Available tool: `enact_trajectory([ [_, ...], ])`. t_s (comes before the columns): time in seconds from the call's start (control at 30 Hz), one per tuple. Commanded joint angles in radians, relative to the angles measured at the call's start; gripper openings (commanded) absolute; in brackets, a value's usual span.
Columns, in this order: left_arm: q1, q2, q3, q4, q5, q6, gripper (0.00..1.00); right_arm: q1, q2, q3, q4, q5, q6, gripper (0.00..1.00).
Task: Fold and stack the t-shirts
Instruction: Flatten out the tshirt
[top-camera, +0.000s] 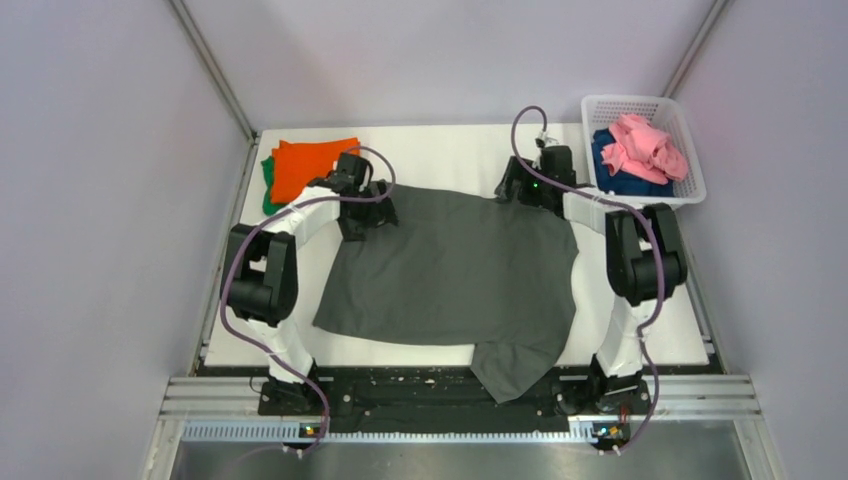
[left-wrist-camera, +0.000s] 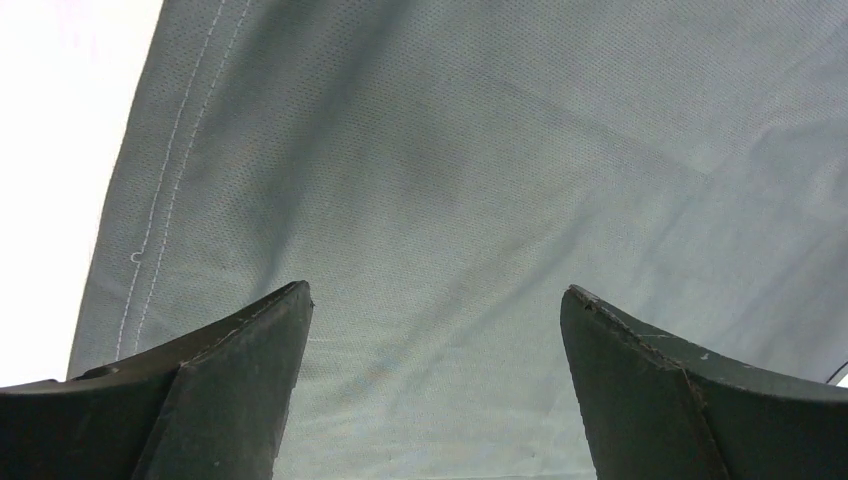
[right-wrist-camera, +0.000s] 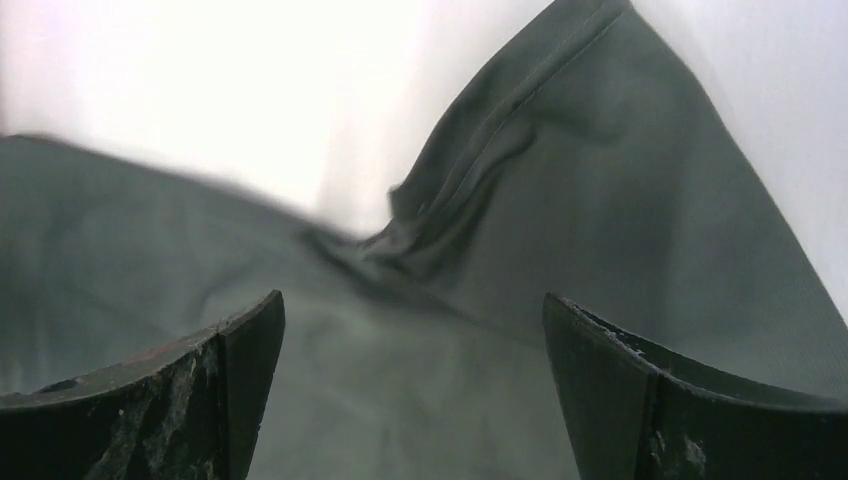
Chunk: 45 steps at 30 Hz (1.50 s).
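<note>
The dark grey t-shirt (top-camera: 455, 275) lies spread over the middle of the white table, one sleeve hanging over the near edge. My left gripper (top-camera: 365, 215) is at its far left corner, open, jaws wide over flat cloth (left-wrist-camera: 440, 200) with the stitched hem at left. My right gripper (top-camera: 535, 190) is at its far right corner, open, above rumpled cloth (right-wrist-camera: 560, 200). A folded orange t-shirt (top-camera: 310, 165) lies on a green one (top-camera: 268, 185) at the far left. Pink (top-camera: 645, 145) and dark blue (top-camera: 620, 180) t-shirts sit in the basket.
The white mesh basket (top-camera: 640, 105) stands at the table's far right corner. Grey walls close in the table on three sides. A black rail (top-camera: 430, 390) runs along the near edge between the arm bases.
</note>
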Motion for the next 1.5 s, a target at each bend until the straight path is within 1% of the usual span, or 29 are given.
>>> enact_trajectory([
  [0.0, 0.005, -0.011, -0.009, 0.072, 0.001, -0.030, 0.99, 0.007, 0.140, 0.169, -0.037, 0.054, -0.005, 0.98],
  [0.1, 0.005, 0.034, 0.015, 0.091, -0.017, -0.046, 0.99, 0.006, 0.197, 0.224, -0.050, 0.110, 0.029, 0.98],
  [0.17, 0.005, 0.078, 0.037, 0.106, -0.003, -0.059, 0.99, 0.002, 0.221, 0.241, -0.049, 0.143, 0.039, 0.98],
  [0.2, 0.005, 0.103, 0.050, 0.113, 0.005, -0.067, 0.99, -0.003, 0.234, 0.254, -0.079, 0.152, 0.044, 0.98],
  [0.37, 0.003, 0.201, 0.118, 0.099, 0.003, -0.095, 0.98, -0.050, 0.313, 0.342, -0.170, 0.163, 0.065, 0.97],
  [0.5, 0.001, 0.259, 0.176, 0.093, 0.011, -0.120, 0.98, -0.087, 0.367, 0.404, -0.186, 0.141, 0.061, 0.96],
  [0.7, -0.022, 0.340, 0.303, 0.063, 0.003, -0.136, 0.98, -0.124, 0.520, 0.634, -0.275, 0.101, 0.048, 0.94],
  [0.87, -0.033, 0.401, 0.420, 0.020, -0.002, -0.149, 0.98, -0.136, 0.673, 0.937, -0.373, 0.098, 0.030, 0.94],
  [0.93, -0.035, 0.424, 0.470, -0.013, -0.013, -0.157, 0.98, -0.140, 0.717, 1.014, -0.380, 0.090, 0.029, 0.94],
  [1.03, -0.035, 0.425, 0.509, -0.053, -0.043, -0.160, 0.98, -0.145, 0.761, 1.121, -0.392, 0.053, 0.015, 0.94],
  [1.1, -0.036, 0.388, 0.509, -0.064, -0.072, -0.152, 0.98, -0.146, 0.759, 1.164, -0.401, 0.031, -0.007, 0.94],
  [1.2, -0.039, 0.316, 0.503, -0.086, -0.128, -0.133, 0.98, -0.145, 0.690, 1.160, -0.404, 0.008, -0.056, 0.95],
  [1.27, -0.046, 0.253, 0.484, -0.095, -0.148, -0.119, 0.98, -0.145, 0.616, 1.110, -0.406, 0.000, -0.089, 0.95],
  [1.33, -0.055, 0.177, 0.443, -0.093, -0.169, -0.108, 0.99, -0.140, 0.515, 1.021, -0.406, 0.008, -0.123, 0.96],
  [1.4, -0.061, 0.095, 0.380, -0.095, -0.199, -0.108, 0.99, -0.129, 0.401, 0.901, -0.406, 0.053, -0.160, 0.97],
  [1.47, -0.061, 0.010, 0.276, -0.093, -0.225, -0.120, 0.99, -0.107, 0.281, 0.723, -0.405, 0.109, -0.179, 0.98],
])
